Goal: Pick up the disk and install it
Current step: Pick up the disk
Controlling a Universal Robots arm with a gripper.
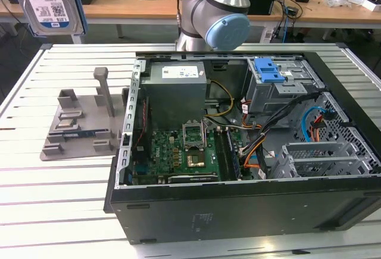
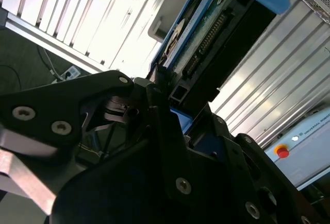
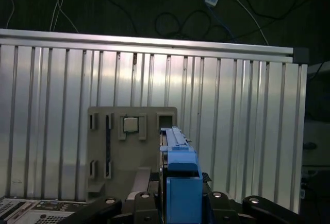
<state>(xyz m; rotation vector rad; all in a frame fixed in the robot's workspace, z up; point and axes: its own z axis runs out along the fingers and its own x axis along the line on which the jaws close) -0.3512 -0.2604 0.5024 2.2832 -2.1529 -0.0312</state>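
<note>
Plainly the disk (image 1: 50, 0) is off the counter (image 1: 59, 193): it hangs in the air, label outward in the exterior view, seemingly over the counter's side at that view's left. In both wrist views the gripper (image 3: 180, 201) is closed on it, black fingers (image 2: 160, 105) clamping the blue carrier from either side, with most of the disk standing out beyond them. Below it in the first wrist view lies the grey fixture (image 3: 129, 147), well apart from the disk. The case (image 1: 238, 205) lies open on its side toward the counter's opposite edge. The bay (image 1: 280, 89) with the blue latch sits by the case's far wall, near a tangle of cables (image 1: 256, 152).

The step in hand looks like the carry from fixture to case, with the install not yet done. Doing it well, I judge, calls for:
- a firm clamp, since the hold is at one end and the long overhang could pivot
- a slow, level move
- height enough to clear the case wall
- the carrier's long sides squared to the bay's rails ahead of any descent

Loose cables near the bay are the likeliest snag
</note>
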